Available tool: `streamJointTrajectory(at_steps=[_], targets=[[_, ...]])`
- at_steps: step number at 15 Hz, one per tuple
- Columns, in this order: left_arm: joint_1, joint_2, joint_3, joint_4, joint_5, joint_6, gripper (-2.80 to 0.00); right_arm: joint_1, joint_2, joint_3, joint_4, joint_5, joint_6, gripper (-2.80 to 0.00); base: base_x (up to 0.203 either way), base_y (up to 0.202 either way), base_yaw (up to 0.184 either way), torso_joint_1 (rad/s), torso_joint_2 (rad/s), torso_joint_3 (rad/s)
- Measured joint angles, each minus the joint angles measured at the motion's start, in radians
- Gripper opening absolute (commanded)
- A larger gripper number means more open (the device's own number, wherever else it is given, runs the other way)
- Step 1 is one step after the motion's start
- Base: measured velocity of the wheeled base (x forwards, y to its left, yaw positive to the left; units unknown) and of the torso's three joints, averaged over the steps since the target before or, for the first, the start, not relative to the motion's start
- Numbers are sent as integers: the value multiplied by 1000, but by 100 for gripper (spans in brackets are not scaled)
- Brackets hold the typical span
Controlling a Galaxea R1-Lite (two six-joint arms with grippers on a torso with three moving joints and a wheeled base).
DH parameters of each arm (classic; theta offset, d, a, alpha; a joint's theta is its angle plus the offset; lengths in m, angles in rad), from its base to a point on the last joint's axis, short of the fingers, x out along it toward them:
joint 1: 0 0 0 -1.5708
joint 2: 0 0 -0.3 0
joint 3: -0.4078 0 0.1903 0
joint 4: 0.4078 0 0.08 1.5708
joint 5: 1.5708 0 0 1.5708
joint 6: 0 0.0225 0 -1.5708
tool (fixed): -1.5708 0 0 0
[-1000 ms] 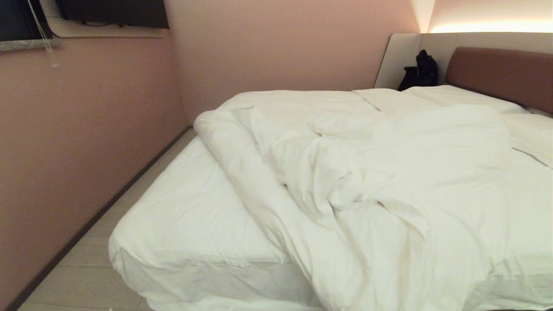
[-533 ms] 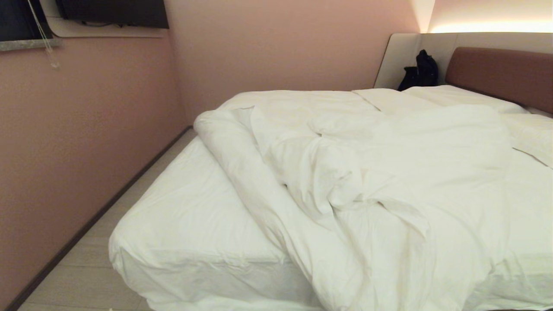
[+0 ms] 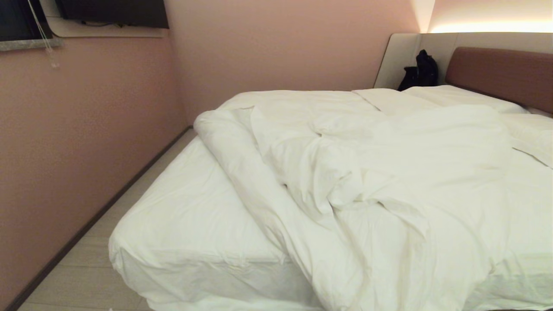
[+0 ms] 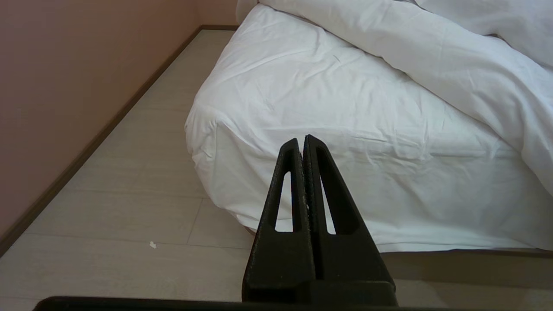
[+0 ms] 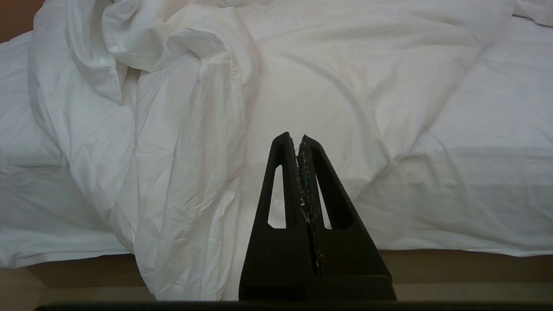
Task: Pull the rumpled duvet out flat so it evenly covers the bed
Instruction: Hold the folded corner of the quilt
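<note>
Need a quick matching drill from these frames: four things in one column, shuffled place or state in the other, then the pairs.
Things:
1. puffy white duvet
2. thin white fitted sheet
3. dark bag
4. left tool

States:
A. shut, before the bed's corner
B. bunched, hanging over the foot edge
C. bare on the bed's left side
D. against the pale panel beside the reddish-brown headboard

Pairs: 1-B, 2-C, 3-D, 4-A

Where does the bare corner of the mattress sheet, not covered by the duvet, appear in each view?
Head view: mattress sheet at lower left.
Left wrist view: it fills the middle, beyond the shut left gripper.
Right wrist view: only a strip at the left edge.
Shared landmark: the duvet edge beside it.
</note>
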Motion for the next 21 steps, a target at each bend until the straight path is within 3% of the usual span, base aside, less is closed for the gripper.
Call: streamJointTrajectory(at_steps=[7,12,16,21], targets=[[0,0,-16,11,1,1,-280,0,0,0,0,0,0,-280,0,0,0,0,0,0],[0,19,-182,112,-66,-28,-280,0,0,0,0,-1,0,-280,0,0,0,0,0,0],[0,160,-320,113,-129,-171,-280,0,0,0,0,0,0,-280,0,0,0,0,0,0],[-1,444,-447,53,-308,-386,-280,0,0,0,0,0,0,-280,0,0,0,0,0,0]])
